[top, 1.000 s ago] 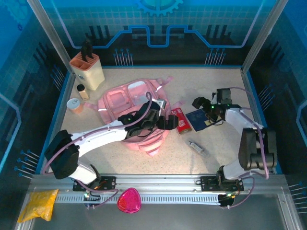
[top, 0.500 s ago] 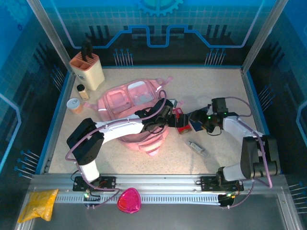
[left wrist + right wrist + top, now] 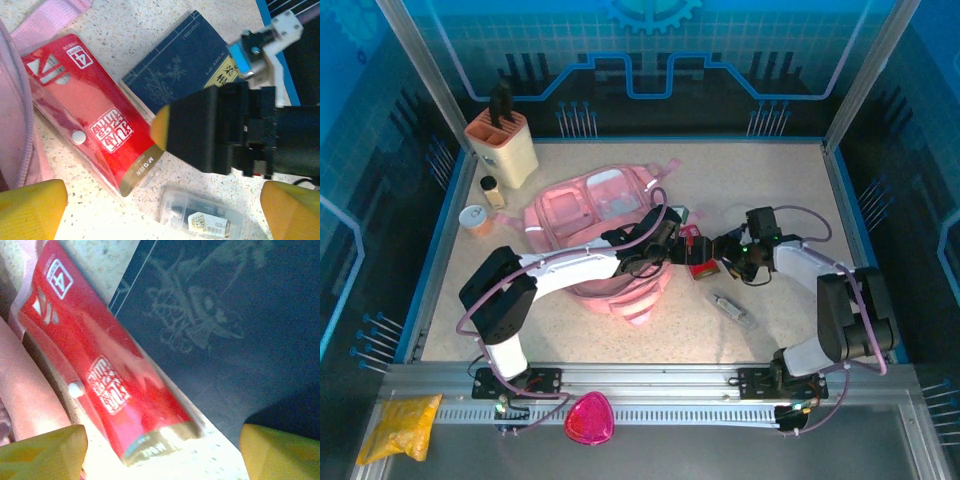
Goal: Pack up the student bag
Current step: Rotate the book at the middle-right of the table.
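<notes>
The student bag, a big soft pink backpack, lies left of the table's centre; its fabric edge shows in the right wrist view. Just right of it lie a red packet and a dark blue notebook. My left gripper hovers open above the packet and a clear plastic case. My right gripper stands open low over the packet's near end, its yellow fingertips wide apart on either side.
A beige holder, a small bottle and a cup stand at the back left. A magenta pouch and a yellow bag rest on the front rail, off the table.
My right gripper has slid left from over the notebook to the red packet and its jaws have narrowed a little. My left arm has swung right, reaching across the bag, then held still.
</notes>
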You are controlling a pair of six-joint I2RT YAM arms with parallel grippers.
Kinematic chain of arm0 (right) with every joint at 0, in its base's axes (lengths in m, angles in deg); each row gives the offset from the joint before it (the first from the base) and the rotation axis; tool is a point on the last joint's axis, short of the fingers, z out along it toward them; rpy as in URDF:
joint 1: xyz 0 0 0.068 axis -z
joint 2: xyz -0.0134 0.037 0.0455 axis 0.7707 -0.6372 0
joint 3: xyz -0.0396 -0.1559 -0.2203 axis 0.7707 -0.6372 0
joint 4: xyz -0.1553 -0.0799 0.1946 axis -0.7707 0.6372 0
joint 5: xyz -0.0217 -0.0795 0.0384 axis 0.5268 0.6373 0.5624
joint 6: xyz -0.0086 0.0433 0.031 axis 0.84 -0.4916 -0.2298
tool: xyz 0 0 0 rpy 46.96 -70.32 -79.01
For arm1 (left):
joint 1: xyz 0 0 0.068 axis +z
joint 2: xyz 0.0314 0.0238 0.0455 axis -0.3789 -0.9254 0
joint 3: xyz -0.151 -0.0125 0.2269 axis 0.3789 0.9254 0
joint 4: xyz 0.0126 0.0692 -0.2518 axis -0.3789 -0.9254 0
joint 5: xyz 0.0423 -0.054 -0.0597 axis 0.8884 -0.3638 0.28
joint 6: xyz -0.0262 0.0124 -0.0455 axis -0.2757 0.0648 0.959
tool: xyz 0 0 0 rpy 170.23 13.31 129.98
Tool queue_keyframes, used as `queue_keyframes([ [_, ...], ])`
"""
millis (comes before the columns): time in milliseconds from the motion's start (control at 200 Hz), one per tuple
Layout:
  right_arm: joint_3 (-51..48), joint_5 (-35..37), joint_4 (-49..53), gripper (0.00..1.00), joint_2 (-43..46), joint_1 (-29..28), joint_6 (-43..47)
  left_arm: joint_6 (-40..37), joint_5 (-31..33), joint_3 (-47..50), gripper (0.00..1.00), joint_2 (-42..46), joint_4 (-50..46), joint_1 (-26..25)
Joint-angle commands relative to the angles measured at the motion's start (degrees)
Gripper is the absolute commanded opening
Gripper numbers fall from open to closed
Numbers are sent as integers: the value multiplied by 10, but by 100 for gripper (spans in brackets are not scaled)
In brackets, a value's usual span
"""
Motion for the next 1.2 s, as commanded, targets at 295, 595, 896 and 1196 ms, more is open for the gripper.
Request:
queue_keyframes([
  [295, -50, -62, 130, 76, 177, 178, 74, 47, -8, -55, 92, -44, -17, -10],
  [595, -20, -81, 77, 68, 136, 211, 64, 59, -34, -135, 77, -127, 3, -21],
  [896, 44, -47, -28, 54, 12, 125, 25, 77, -20, -163, 71, -171, 18, -21],
  [1196, 146, -92, -39, 52, -162, 84, 23, 77, 8, -126, 69, -144, 23, -21],
])
